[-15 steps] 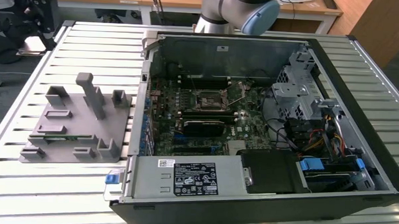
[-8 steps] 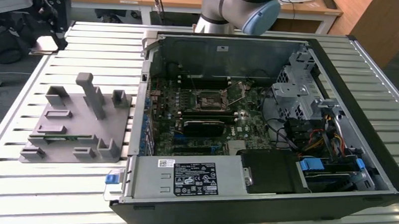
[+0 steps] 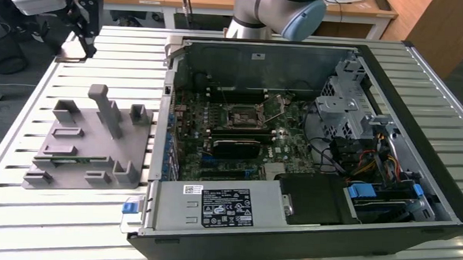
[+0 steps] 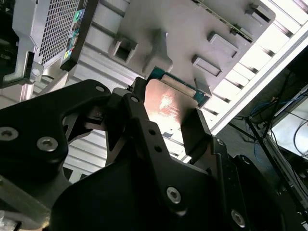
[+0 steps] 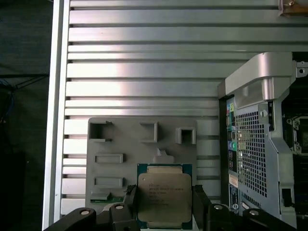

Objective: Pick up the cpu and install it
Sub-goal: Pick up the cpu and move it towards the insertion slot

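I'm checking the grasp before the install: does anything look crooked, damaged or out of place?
Nothing stands out. In the first wrist view the cpu sits square between the fingers of the gripper, its edges in line with them. The grey fixture lies flat on the slatted table.

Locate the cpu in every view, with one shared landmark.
Exterior view: the gripper hangs at the upper left, past the grey fixture.
First wrist view: the cpu sits in the gripper, over the grey fixture.
Second wrist view: the cpu shines in the gripper, grey fixture behind it.
Shared landmark: the grey fixture.
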### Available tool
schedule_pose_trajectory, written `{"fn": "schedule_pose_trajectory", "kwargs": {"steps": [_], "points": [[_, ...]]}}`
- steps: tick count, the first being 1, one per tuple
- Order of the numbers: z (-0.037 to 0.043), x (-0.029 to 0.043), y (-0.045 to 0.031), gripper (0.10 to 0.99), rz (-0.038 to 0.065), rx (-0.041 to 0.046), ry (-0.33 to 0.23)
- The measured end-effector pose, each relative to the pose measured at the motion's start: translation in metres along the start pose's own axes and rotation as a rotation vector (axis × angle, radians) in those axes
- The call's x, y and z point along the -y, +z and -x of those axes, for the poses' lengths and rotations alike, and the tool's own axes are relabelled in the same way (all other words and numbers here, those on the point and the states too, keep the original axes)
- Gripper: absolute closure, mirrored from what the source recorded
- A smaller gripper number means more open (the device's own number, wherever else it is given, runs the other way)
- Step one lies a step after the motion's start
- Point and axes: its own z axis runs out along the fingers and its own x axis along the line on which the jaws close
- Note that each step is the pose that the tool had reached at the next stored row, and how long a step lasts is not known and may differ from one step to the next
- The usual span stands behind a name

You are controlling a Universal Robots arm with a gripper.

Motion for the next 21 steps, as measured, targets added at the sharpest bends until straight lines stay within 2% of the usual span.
{"fn": "schedule_pose_trajectory", "kwargs": {"steps": [6, 21], "points": [[0.0169, -0.0024, 0.0008, 0.545, 0.001, 0.0000, 0.000], [0.0852, -0.0073, 0.0046, 0.545, 0.002, 0.0000, 0.000]]}}
